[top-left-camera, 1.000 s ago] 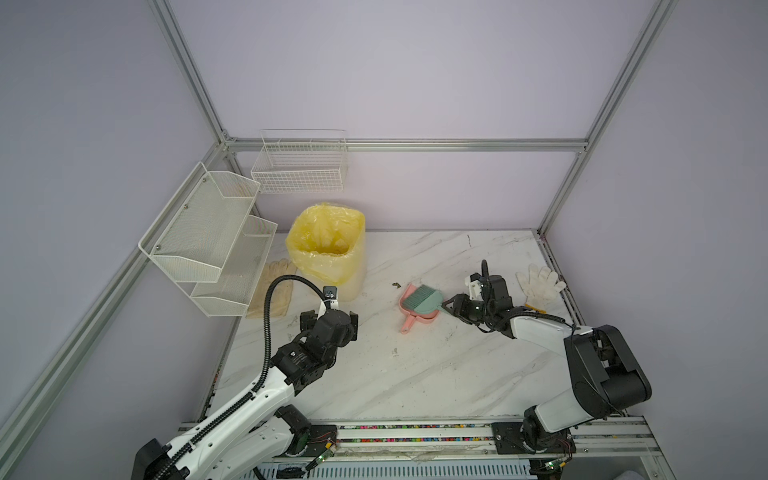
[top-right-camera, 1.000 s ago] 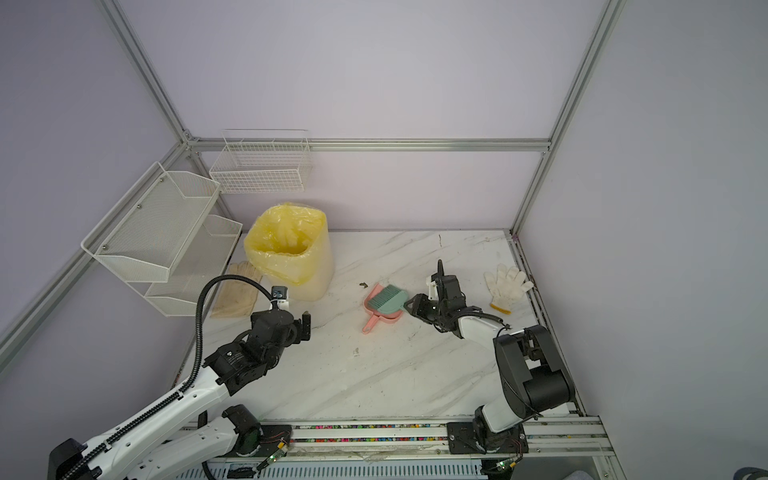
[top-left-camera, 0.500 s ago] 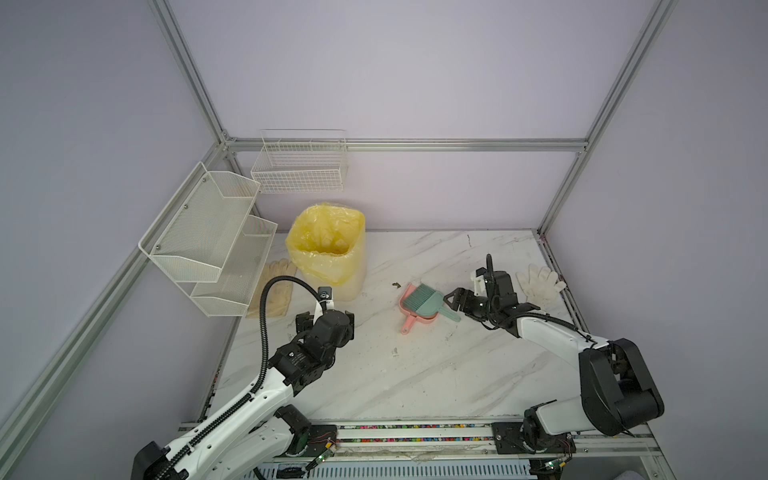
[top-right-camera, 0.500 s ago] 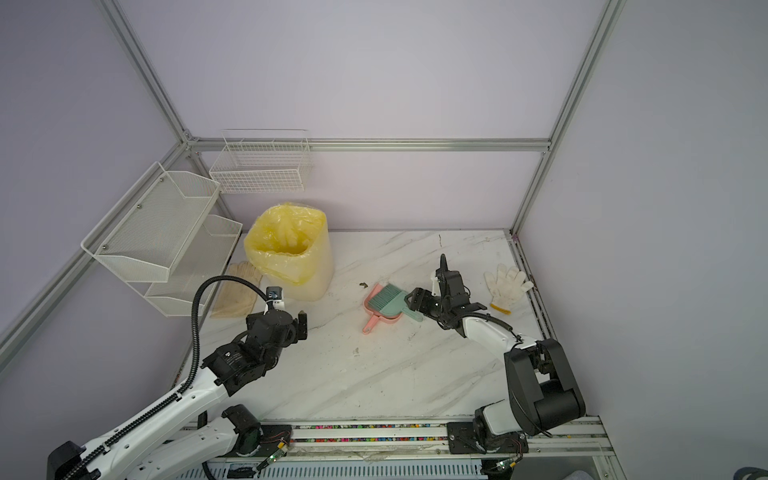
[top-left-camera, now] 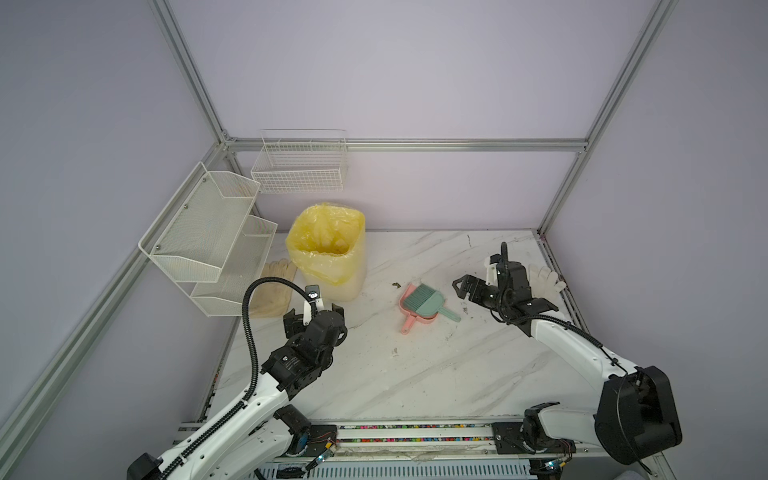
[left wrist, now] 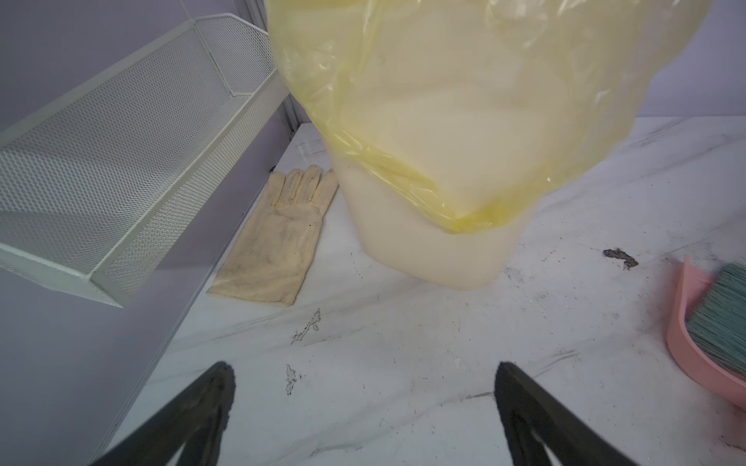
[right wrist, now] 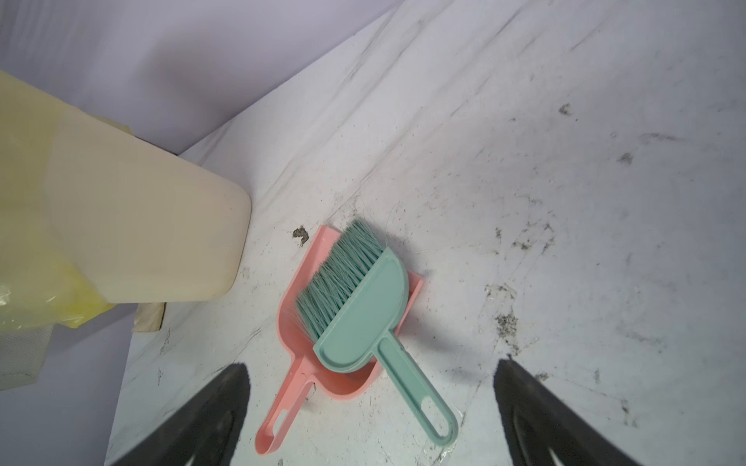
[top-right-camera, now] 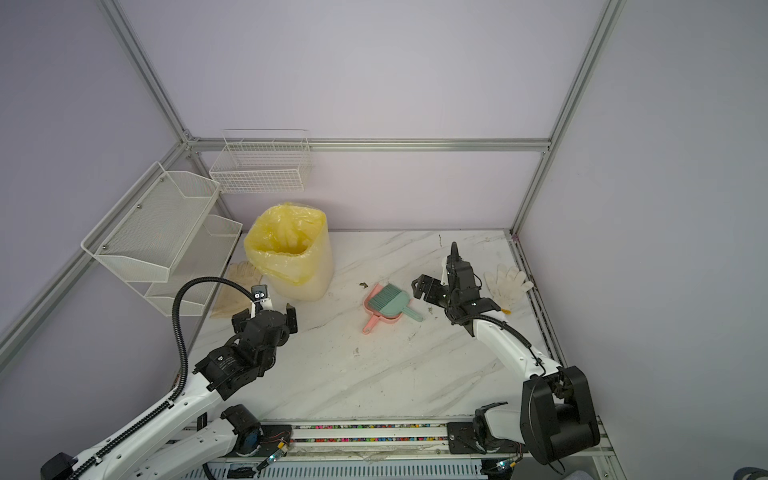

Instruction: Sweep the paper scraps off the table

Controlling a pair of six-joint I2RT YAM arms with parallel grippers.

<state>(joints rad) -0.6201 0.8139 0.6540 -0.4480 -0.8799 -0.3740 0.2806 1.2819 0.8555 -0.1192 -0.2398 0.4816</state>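
We find the white, grey-veined marble surface (top-left-camera: 374, 374) bare of orange or purple paper scraps, with only dark specks (right wrist: 504, 322); whether the scraps lie in the cream plastic bin with the yellow liner (top-left-camera: 332, 282) we cannot tell. The pink plastic dustpan (right wrist: 290, 306) carries the teal bristle brush (right wrist: 363, 306). The left claw (left wrist: 363, 369) and right claw (right wrist: 371, 365) gape wide, empty. We judge the sweeping finished.

The surface (top-left-camera: 415, 374) looks smooth, marble-like; dustpan (right wrist: 291, 343) and brush (right wrist: 363, 314) are matt plastic, bin liner (left wrist: 444, 101) glossy film, glove (left wrist: 278, 242) cloth.
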